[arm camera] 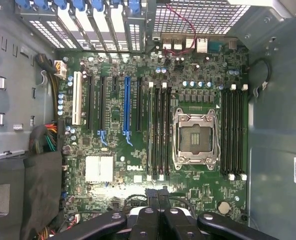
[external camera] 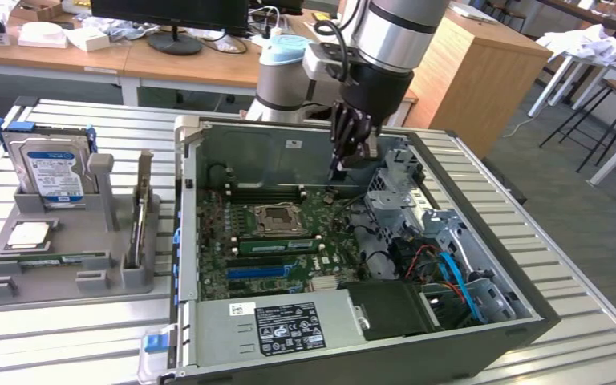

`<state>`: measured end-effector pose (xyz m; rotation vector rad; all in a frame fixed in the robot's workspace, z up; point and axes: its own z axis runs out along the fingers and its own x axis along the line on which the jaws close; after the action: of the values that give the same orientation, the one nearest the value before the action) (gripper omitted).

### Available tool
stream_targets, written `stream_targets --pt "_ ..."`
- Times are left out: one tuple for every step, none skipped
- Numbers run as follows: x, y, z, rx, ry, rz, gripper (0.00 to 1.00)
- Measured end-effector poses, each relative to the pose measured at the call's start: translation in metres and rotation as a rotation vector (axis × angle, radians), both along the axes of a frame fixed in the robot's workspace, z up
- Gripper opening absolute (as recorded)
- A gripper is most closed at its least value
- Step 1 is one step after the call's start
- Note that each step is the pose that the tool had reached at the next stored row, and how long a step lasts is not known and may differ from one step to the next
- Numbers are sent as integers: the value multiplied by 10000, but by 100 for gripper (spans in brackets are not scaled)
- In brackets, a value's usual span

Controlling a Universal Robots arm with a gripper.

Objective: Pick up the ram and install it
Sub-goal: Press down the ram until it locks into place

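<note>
My gripper (external camera: 346,164) hangs above the back of the open computer case (external camera: 522,317), over the motherboard (arm camera: 113,150). Its black fingers (arm camera: 148,212) are pressed together with nothing between them. One green ram stick (external camera: 276,245) sits seated in a slot beside the empty CPU socket (arm camera: 195,139); in the wrist view that same ram stick (arm camera: 150,130) runs along the nearest black slots. Another green stick (external camera: 60,258) lies in the grey holder (external camera: 30,285) at the exterior view's left, well away from the gripper.
The holder also carries a hard drive (external camera: 54,172), a CPU chip (external camera: 30,234) and a thin card on edge (external camera: 140,212). Inside the case are a power supply (external camera: 286,321), a drive cage (external camera: 394,180) and red and blue cables (external camera: 452,269). Desks and stools stand behind.
</note>
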<state>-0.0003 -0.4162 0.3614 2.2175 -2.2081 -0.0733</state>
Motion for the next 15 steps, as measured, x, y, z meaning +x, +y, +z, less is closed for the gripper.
stream_targets --pt "0 0 -8 0 0 0 10" --pt "0 0 -17 0 0 0 10" --pt "0 0 -26 -1 0 0 10" --pt "0 0 -35 0 0 0 10" --pt "0 0 -44 0 0 0 10" --pt "0 0 -53 -1 0 0 10" --pt "0 0 -62 0 0 0 10" --pt "0 0 -71 0 0 0 10" --pt "0 0 -80 -1 0 0 10" --pt "0 0 -88 -1 0 0 10" --pt "0 0 -96 0 0 0 10" --pt "0 0 -103 -1 0 0 10" --pt "0 0 -111 -1 0 -1 10" --pt "0 0 -119 -1 0 0 10" --pt "0 0 -127 -1 0 0 10"
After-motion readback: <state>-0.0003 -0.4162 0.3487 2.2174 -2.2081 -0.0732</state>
